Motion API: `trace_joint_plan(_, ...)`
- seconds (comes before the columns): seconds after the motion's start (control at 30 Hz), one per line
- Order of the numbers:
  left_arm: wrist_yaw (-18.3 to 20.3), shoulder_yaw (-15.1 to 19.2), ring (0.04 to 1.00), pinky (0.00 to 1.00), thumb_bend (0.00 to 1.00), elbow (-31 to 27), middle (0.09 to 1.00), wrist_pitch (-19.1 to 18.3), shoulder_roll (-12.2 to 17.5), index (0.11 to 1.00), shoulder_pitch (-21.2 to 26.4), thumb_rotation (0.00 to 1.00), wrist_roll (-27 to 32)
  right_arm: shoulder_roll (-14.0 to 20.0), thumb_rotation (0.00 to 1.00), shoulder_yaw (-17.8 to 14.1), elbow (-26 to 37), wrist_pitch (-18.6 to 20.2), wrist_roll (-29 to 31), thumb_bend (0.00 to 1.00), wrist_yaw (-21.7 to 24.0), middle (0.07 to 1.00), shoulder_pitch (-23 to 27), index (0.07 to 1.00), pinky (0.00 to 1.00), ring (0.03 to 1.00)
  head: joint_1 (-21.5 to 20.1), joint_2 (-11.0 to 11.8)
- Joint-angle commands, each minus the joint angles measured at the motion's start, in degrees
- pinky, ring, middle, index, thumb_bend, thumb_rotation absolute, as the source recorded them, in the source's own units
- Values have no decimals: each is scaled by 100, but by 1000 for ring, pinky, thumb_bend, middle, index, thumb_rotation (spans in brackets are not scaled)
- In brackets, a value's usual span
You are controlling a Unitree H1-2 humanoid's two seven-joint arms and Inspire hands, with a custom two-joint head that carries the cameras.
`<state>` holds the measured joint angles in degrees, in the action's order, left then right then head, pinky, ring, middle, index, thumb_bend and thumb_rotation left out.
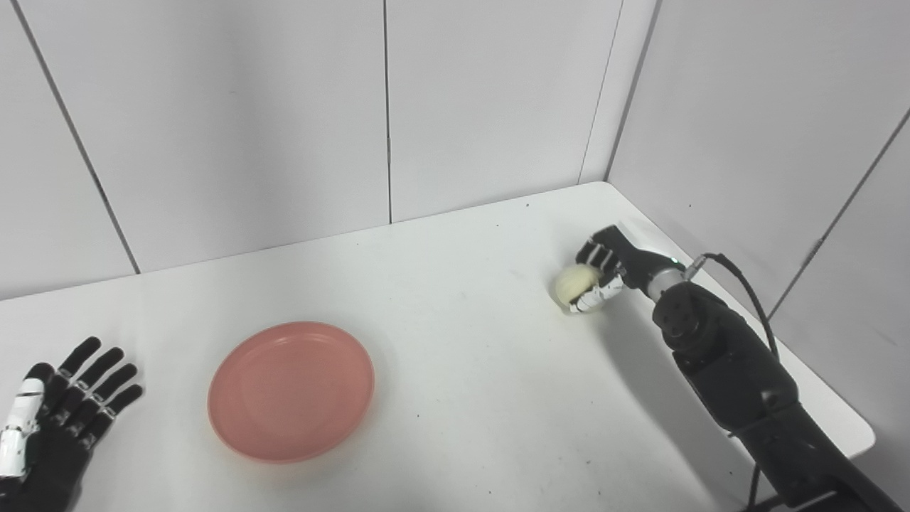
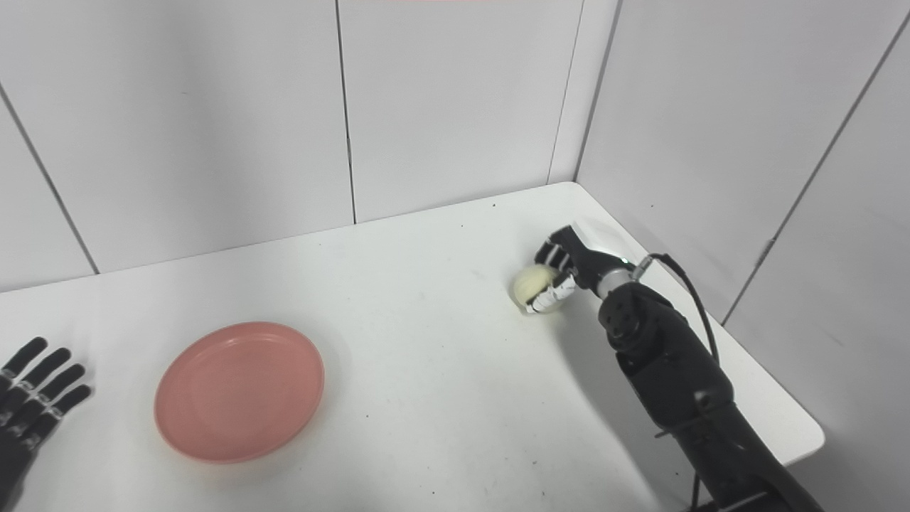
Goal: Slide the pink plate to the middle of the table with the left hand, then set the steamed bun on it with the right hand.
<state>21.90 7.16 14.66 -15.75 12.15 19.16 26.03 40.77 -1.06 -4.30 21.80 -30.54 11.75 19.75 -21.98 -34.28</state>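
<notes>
The pink plate [image 1: 291,390] lies flat and empty on the white table [image 1: 469,355], left of the middle. My left hand [image 1: 53,419] is open at the left edge, palm up, fingers spread, apart from the plate. The pale steamed bun [image 1: 574,283] is at the far right of the table. My right hand [image 1: 604,270] is shut on the bun, fingers curled around it from the right. I cannot tell whether the bun touches the table. The scene also shows in the right eye view: plate [image 2: 239,391], bun [image 2: 533,283].
White wall panels stand close behind the table and along its right side. The table's right corner edge [image 1: 853,434] is near my right forearm [image 1: 732,377]. A black cable [image 1: 739,281] loops off the right wrist.
</notes>
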Motion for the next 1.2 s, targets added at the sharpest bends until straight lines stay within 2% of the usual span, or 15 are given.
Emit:
trace_joint_plan(0.0, -87, -173, 892, 877, 497, 183, 908, -182, -151, 910, -252, 861, -163, 283, 0, 4, 371, -219, -120, 529, -66, 486, 316, 490, 450, 495, 47, 8)
trace_joint_plan(0.1, -182, -310, 911, 912, 489, 55, 927, -126, -286, 934, -309, 900, -294, 238, 0, 84, 680, -248, -59, 526, 35, 460, 459, 516, 408, 453, 429, 1)
trace_joint_plan(0.13, -213, -350, 917, 922, 479, 26, 933, -117, -315, 940, -321, 923, -326, 228, 0, 114, 747, -256, -39, 524, 69, 455, 499, 523, 400, 445, 429, 1)
trace_joint_plan(0.23, -377, -516, 937, 950, 434, -141, 950, -159, -456, 954, -370, 991, -508, 121, 0, 266, 927, -330, 63, 522, 220, 451, 704, 529, 392, 437, 876, 3)
trace_joint_plan(0.33, -559, -632, 940, 956, 420, -288, 950, -221, -599, 956, -413, 999, -684, 13, 0, 544, 1016, -371, -12, 521, 376, 452, 951, 529, 407, 440, 1071, -21)
trace_joint_plan(0.43, -762, -739, 945, 964, 404, -493, 953, -339, -757, 962, -442, 1000, -818, -145, 0, 822, 1007, -382, -116, 523, 496, 459, 1207, 523, 450, 452, 1531, -88)
trace_joint_plan(0.47, -833, -774, 951, 977, 390, -567, 956, -404, -818, 968, -446, 1000, -853, -234, 0, 892, 1006, -351, -112, 523, 531, 460, 1287, 522, 428, 456, 1700, -113)
trace_joint_plan(0.5, -880, -797, 955, 985, 381, -613, 958, -447, -853, 972, -448, 1000, -870, -293, 0, 928, 1007, -327, -104, 523, 553, 459, 1332, 523, 415, 455, 1700, -113)
trace_joint_plan(0.53, -953, -827, 955, 985, 380, -660, 958, -514, -915, 972, -439, 1000, -909, -359, 0, 985, 976, -395, -104, 523, 557, 459, 1393, 524, 413, 455, 1978, -148)
trace_joint_plan(0.57, -1003, -846, 957, 988, 372, -689, 963, -559, -954, 975, -432, 1000, -935, -395, 0, 1023, 952, -453, -110, 522, 560, 452, 1431, 529, 400, 443, 1978, -148)
trace_joint_plan(0.7, -1204, -958, 953, 985, 367, -680, 959, -619, -1137, 972, -368, 1000, -1087, -663, 0, 1124, 963, -538, 84, 522, 684, 441, 1619, 533, 356, 410, 2589, -219)
trace_joint_plan(0.8, -1286, -1019, 945, 980, 363, -628, 947, -598, -1230, 970, -313, 1000, -1161, -878, 0, 1246, 1040, -514, 158, 523, 839, 448, 1757, 526, 358, 418, 2740, -249)
trace_joint_plan(0.97, -1344, -1083, 933, 975, 365, -475, 938, -527, -1336, 962, -218, 1000, -1218, -1096, 0, 1563, 1064, -739, 33, 524, 972, 451, 1963, 525, 371, 410, 3091, -339)
trace_joint_plan(1.1, -1345, -1163, 926, 957, 369, -302, 936, -372, -1375, 960, -144, 1000, -1381, -1494, 0, 1693, 1299, -470, 250, 521, 1261, 451, 2102, 527, 354, 417, 3177, -362)
trace_joint_plan(1.17, -1382, -1171, 926, 952, 370, -303, 935, -381, -1422, 958, -136, 1000, -1410, -1623, 0, 1722, 1352, -468, 257, 521, 1327, 449, 2131, 528, 349, 416, 3186, -398)
